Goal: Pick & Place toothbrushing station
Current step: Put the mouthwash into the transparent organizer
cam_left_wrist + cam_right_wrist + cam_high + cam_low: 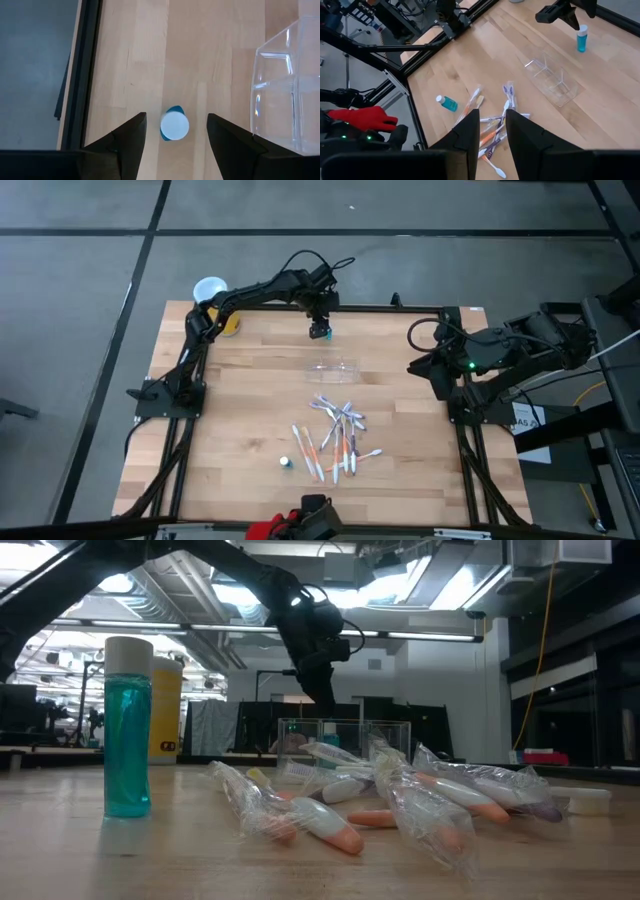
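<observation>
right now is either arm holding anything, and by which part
Nothing is held. The left tool hangs open above a small blue bottle with a white cap, not touching it. The right tool holds nothing, off at the table's side.

- A grey floor (80, 300) is spreading out around the wooden table (250, 410), with dark seams crossing it.
- Ceiling lights (440, 585) are glowing above the table among exposed beams and ducts.
- A yellow cable (545, 630) is hanging down to the right of the lights.
- Dark windows (570, 720) are lining the wall under that cable.
- A grey curtain (210, 728) is hanging behind the table.
</observation>
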You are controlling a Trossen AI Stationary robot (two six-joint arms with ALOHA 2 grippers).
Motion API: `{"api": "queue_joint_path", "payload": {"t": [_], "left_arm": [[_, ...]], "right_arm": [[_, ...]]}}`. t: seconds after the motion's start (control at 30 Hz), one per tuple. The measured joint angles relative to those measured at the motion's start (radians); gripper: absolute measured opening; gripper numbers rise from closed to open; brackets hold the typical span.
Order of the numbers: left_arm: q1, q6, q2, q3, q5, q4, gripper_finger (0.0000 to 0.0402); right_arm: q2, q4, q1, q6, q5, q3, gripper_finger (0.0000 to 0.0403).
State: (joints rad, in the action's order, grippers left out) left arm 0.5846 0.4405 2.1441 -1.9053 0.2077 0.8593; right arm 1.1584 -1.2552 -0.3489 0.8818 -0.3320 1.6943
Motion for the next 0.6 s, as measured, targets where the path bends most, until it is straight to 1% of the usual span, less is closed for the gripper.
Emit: {"api": "queue_joint_path", "payload": {"t": [0.6], "left_arm": [[0.000, -0.001, 0.015, 0.000, 0.004, -0.004, 0.0206]], "right_arm": [[0.000, 0.000, 0.000, 0.000, 0.008, 0.000, 0.0098]]}}
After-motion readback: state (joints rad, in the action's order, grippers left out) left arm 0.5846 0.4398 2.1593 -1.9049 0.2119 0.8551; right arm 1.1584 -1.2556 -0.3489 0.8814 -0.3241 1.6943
